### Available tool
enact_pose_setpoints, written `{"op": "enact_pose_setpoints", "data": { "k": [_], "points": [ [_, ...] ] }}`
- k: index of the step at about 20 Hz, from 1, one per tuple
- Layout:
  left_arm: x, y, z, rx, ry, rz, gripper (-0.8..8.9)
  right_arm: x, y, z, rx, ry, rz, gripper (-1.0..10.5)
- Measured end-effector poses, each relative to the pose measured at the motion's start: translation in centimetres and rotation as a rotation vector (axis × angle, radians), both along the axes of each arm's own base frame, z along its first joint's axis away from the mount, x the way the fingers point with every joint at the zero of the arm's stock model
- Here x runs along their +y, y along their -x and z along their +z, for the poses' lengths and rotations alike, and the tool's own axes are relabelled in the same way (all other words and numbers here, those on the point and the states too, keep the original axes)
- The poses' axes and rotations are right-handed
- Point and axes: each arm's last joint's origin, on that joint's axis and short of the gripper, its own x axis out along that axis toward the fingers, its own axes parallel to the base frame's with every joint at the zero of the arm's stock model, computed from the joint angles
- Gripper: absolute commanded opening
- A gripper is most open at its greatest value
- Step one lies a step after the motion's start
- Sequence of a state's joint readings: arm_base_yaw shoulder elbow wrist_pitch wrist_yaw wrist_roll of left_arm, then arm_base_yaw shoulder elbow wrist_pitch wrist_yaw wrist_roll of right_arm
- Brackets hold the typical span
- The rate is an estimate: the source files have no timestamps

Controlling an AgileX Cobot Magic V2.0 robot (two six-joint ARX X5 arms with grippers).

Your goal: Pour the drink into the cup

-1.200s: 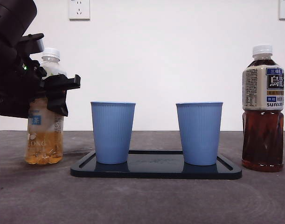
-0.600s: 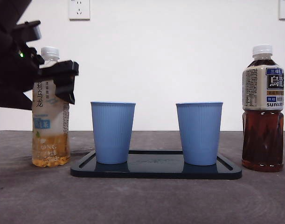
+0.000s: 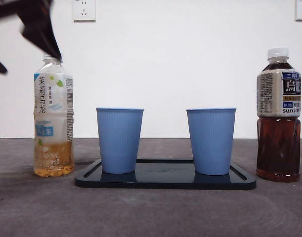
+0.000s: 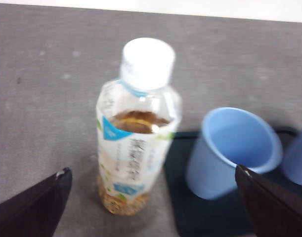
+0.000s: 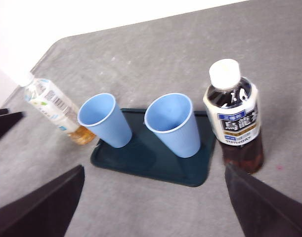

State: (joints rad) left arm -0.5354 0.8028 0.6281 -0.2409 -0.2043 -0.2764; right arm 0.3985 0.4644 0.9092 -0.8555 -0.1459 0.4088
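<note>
A pale jasmine tea bottle point(image 3: 53, 118) with a white cap stands upright on the table, left of the tray, with a little amber drink at its bottom. My left gripper point(image 3: 38, 27) hovers above it, open and holding nothing; in the left wrist view the bottle point(image 4: 138, 133) stands apart from the gripper point(image 4: 151, 172), whose jaws are spread wide. Two blue cups point(image 3: 119, 140) point(image 3: 210, 141) stand upright on a dark tray point(image 3: 165, 180). My right gripper point(image 5: 154, 168) is open, high over the table, back from the near side of the tray.
A capped bottle of dark oolong tea point(image 3: 278, 116) stands right of the tray, also seen in the right wrist view point(image 5: 235, 123). Wall sockets point(image 3: 84, 10) sit on the white wall behind. The grey table stretches in front of the tray.
My left gripper set the pale tea bottle upright on the table, let go of it and rose above it. Cups, tray and dark bottle have not moved.
</note>
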Motion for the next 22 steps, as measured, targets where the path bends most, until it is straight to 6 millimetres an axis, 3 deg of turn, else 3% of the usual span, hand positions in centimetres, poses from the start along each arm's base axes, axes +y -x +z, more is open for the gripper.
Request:
{"op": "enact_pose_setpoints", "data": {
  "k": [4,9,20,22],
  "points": [
    [2.0,4.9,4.2,-0.024,0.093,-0.189,5.3,0.2,0.2,0.0,-0.001,-0.012,0.103,4.6],
    [4.0,9.2,7.3,0.003,0.16,-0.378,5.3,0.5,0.3,0.1,-0.038,0.014,0.231,4.6],
    [4.7,10.4,9.3,-0.08,0.195,-0.388,5.3,0.9,0.8,0.2,-0.078,-0.005,0.45,4.6],
    [4.7,10.4,9.3,-0.08,0.195,-0.388,4.79,0.9,0.8,0.2,-0.083,0.0,0.451,4.4]
  ]
}}
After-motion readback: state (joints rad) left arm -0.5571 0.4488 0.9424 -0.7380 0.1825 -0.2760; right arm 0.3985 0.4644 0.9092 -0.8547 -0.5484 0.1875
